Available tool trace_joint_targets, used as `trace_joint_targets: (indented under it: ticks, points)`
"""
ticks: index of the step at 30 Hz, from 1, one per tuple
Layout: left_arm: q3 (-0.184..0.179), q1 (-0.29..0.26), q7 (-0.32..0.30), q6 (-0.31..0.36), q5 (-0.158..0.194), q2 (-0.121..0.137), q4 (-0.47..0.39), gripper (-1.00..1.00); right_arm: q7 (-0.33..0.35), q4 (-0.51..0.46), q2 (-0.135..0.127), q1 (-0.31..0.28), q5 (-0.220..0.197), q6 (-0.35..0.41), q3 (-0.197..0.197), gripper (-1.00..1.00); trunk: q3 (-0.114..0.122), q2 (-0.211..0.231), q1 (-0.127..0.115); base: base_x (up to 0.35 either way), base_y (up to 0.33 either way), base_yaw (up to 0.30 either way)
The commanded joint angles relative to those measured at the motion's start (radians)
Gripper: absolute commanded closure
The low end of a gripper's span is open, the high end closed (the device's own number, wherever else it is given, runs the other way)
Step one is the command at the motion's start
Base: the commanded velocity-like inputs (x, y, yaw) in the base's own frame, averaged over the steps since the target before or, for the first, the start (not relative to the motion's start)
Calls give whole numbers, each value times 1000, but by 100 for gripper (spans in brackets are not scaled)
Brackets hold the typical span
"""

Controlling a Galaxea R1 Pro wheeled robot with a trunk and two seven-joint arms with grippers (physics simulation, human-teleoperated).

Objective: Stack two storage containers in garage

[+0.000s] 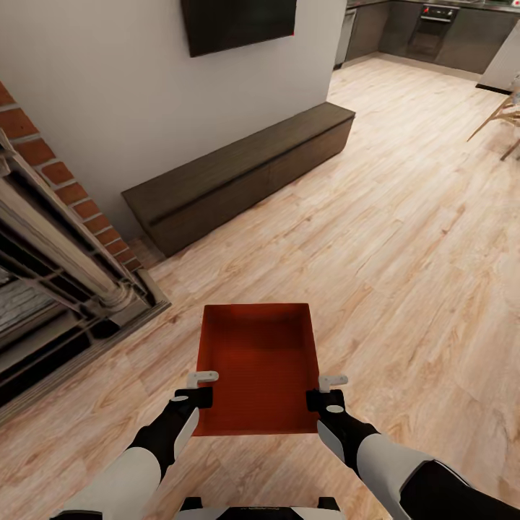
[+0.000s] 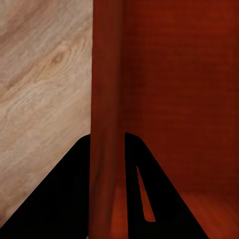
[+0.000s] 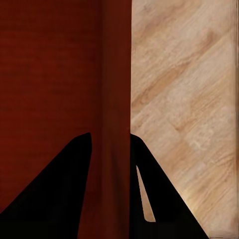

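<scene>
The storage container (image 1: 258,365), a red-orange rectangular bin with low straight walls, is held out in front of the robot, over the light wood-plank floor (image 1: 404,260) of the living room. The left gripper (image 1: 193,396) is clamped on the bin's left wall near the corner closest to the robot; in the left wrist view its two dark fingers (image 2: 59,199) stand on either side of the wall (image 2: 107,99), one outside and one inside the bin, the wall pinched between them. The right gripper (image 1: 325,397) grips the right wall in the same way, and the right wrist view shows its fingers (image 3: 55,194) straddling that wall (image 3: 117,99), with the red inside on one side and wood planks on the other. Both arms, black at the wrists and white above, reach forward from the lower edge of the head view, and the bin hangs level between them with its open top up.

Ahead and to the left of the bin stands the red brick chimney (image 1: 54,173) with its dark fireplace frame (image 1: 65,289). Beyond it, along a plain white wall (image 1: 108,87), sits a long low dark wooden bench (image 1: 238,173). A dark flat screen (image 1: 238,22) hangs on the wall above it. Far off at the top right are dark kitchen cabinets (image 1: 433,32), and a light wooden chair's legs (image 1: 502,123) show at the right edge.
</scene>
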Motion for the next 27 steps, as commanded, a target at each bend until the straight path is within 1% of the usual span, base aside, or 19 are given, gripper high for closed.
trace_joint_targets:
  ticks: [1,27]
  points:
    - [0,1,90,7,-7,10,23,100,-45,0,0,-2,4,-70,-28,100,-1,-1,0,0,0,-282]
    - [-1,1,90,8,-8,10,23,100,-45,0,-3,-2,4,-70,-28,100,-1,-1,0,0,0,-282]
